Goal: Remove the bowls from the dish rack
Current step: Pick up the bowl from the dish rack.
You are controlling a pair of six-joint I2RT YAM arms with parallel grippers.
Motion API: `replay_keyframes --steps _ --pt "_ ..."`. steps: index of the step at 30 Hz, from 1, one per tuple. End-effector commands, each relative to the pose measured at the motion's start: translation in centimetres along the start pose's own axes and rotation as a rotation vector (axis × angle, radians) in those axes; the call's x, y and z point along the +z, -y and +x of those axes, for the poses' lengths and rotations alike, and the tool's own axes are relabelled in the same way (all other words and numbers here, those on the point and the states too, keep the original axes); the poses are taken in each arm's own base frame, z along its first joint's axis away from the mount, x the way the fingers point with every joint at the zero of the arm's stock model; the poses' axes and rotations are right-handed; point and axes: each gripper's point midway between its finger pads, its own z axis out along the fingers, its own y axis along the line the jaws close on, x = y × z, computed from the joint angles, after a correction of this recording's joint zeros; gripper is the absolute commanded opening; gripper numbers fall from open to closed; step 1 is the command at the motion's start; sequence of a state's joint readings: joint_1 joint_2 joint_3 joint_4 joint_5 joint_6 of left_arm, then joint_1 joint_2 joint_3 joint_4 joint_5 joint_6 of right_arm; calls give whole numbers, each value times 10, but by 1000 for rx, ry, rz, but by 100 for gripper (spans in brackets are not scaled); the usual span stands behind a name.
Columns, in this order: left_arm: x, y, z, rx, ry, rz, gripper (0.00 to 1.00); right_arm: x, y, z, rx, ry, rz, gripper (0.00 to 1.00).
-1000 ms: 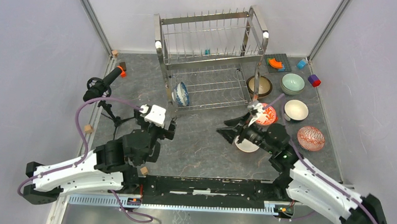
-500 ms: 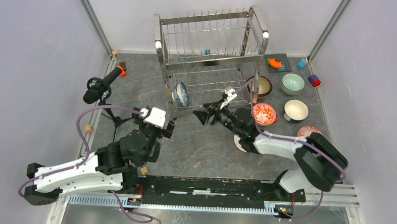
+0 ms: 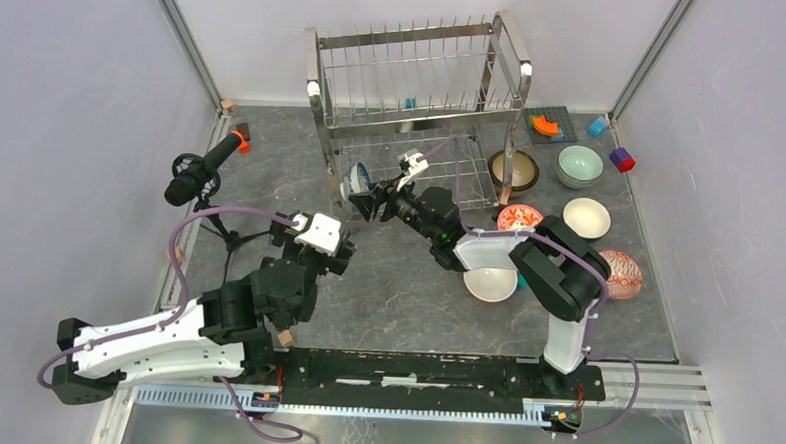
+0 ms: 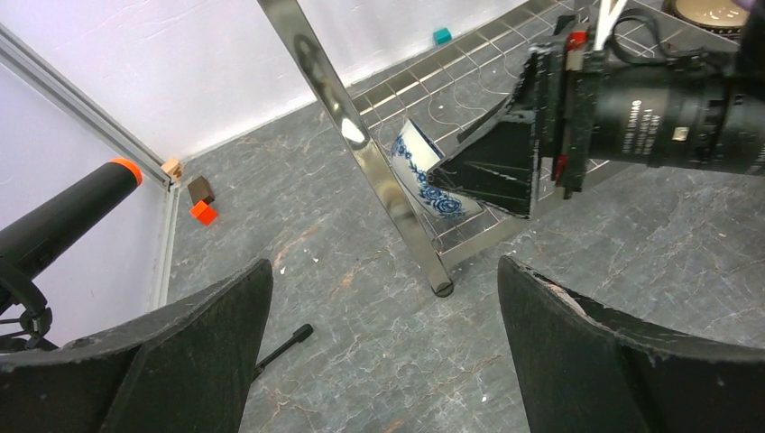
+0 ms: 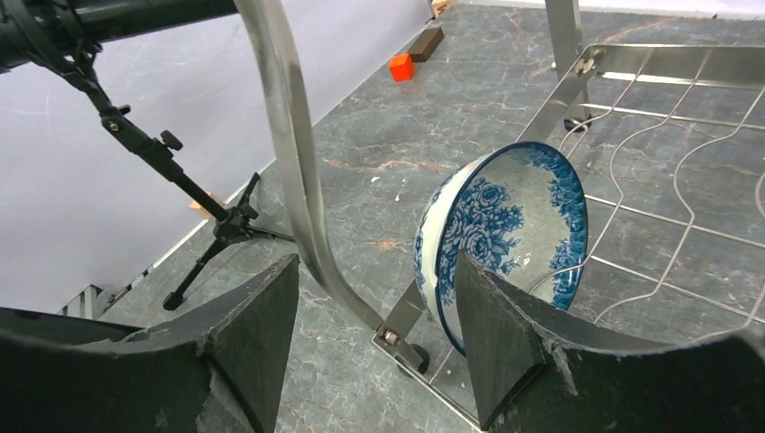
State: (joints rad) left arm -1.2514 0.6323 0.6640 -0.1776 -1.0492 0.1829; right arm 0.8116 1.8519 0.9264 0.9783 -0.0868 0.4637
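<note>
Blue-and-white bowl (image 5: 505, 236), propped on edge in dish rack (image 5: 281, 135), is faced directly by parted right end effector (image 5: 379, 347); left end effector (image 4: 383, 361), also parted, is farther.

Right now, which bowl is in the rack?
The blue-and-white bowl, propped on edge at the left end of the lower tier of the rack. The others sit on the table outside it.
</note>
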Motion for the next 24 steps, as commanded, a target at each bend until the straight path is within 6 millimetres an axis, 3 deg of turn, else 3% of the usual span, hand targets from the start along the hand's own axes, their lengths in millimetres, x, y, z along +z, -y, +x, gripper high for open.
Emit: replay_keyframes --steps 1,9,15,24 --pt "1 -7 -9 -2 9 -30 99 20 -1 -11 -8 47 -28 68" --pt "0 -8 -10 -12 11 -29 99 45 18 10 17 -10 27 65" --pt "0 -6 -9 -14 8 -22 99 52 29 18 44 -26 38 60" --pt "1 -3 -8 -4 2 -13 99 58 18 23 138 -47 -54 46"
